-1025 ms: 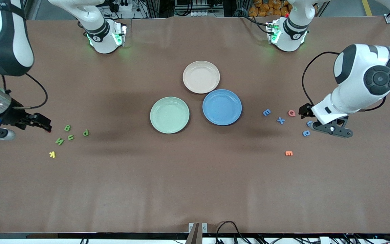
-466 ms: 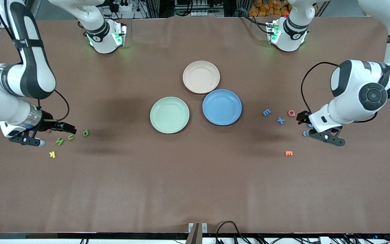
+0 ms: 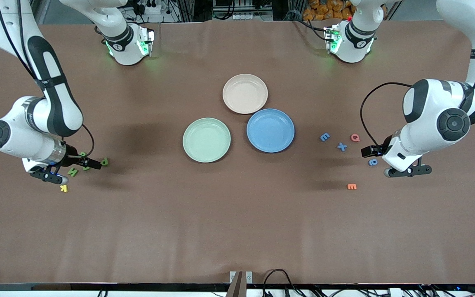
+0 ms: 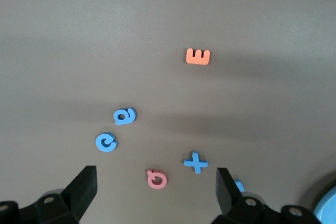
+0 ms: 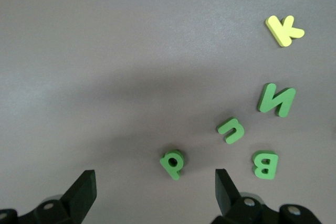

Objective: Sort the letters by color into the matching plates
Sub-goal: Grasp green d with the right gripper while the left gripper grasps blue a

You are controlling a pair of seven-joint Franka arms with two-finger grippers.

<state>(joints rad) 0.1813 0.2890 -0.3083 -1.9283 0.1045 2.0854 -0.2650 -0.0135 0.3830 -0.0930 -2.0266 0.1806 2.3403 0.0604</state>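
Among the blue letters (image 4: 125, 116) lie pink (image 4: 156, 179) and orange (image 4: 198, 56) strays; both jaws open.

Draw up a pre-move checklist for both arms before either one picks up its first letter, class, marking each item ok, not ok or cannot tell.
1. Left gripper open, over the small chunky blue letters at the left arm's end: ok.
2. Right gripper open, over the small chunky green letters at the right arm's end: ok.
3. Round pale mint green plate holds nothing: ok.
4. Round medium blue plate holds nothing: ok.
5. All four blue letters in sight: ok in the left wrist view, one only at the edge.
6. Pink letter lies between the left gripper's fingers, wrong target: not ok.
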